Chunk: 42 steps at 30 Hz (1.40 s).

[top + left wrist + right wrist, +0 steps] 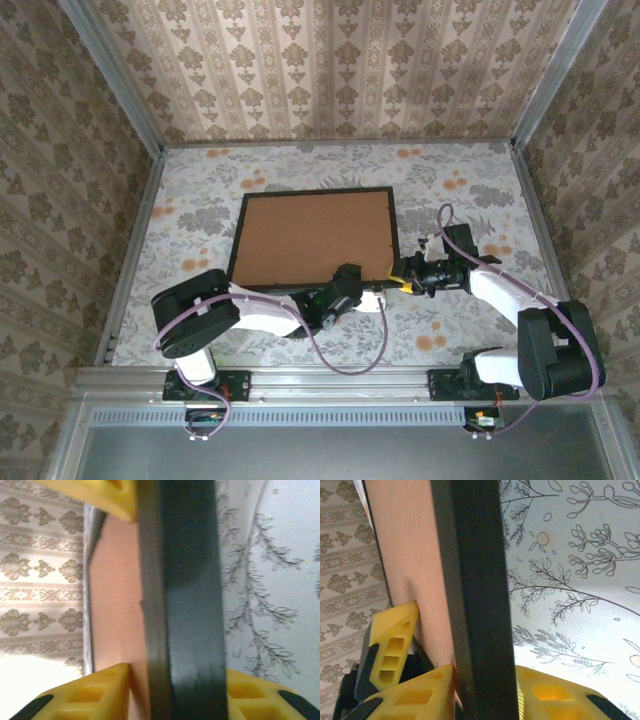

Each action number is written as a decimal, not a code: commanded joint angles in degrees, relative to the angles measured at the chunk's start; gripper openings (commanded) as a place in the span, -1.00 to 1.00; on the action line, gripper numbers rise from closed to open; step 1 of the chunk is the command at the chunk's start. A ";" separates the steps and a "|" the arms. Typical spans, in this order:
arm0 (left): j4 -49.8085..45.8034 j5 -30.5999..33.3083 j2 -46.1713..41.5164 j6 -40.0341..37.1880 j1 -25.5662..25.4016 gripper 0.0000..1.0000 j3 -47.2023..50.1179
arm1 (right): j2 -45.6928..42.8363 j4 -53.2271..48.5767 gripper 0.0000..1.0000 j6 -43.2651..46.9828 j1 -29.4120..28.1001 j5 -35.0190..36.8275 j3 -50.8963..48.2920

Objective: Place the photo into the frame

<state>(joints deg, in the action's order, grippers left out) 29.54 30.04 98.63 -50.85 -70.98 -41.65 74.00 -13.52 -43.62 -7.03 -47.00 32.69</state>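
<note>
Top external view: the frame [317,192] sits back-up at mid-table, brown backing board [310,240] filling it.

Whether the photo lies under that board I cannot tell. If it does, I judge little is left but securing. The frame's long axis runs left to right across the table [460,330]. My left gripper [352,283] is closing on its near rail and my right gripper pinches it, jaws narrow, toward the right corner.

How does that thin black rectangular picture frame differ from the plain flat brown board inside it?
The thin black frame is a dark, narrow, open border, while the plain brown board is a solid panel. The black frame runs around the outside and is slightly larger, whereas the brown board fills its middle. Both are rectangular and sit together on the floral table.
</note>
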 commanded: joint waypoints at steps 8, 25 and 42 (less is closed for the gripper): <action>4.36 1.25 -1.59 -2.10 -0.87 -0.59 1.92 | 0.03 -3.99 -0.07 -0.58 0.06 0.09 4.84; -19.97 -3.86 -16.00 4.47 8.53 -0.85 -13.94 | -13.50 -11.79 0.42 8.90 8.70 20.22 26.87; -53.51 -11.19 -13.00 16.39 20.18 -1.00 -57.48 | -11.16 -7.41 0.41 12.44 4.18 27.34 29.37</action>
<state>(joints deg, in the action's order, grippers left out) -24.38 18.31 87.07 -34.85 -51.27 -92.27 62.46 -22.72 -32.80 -2.09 -21.08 62.06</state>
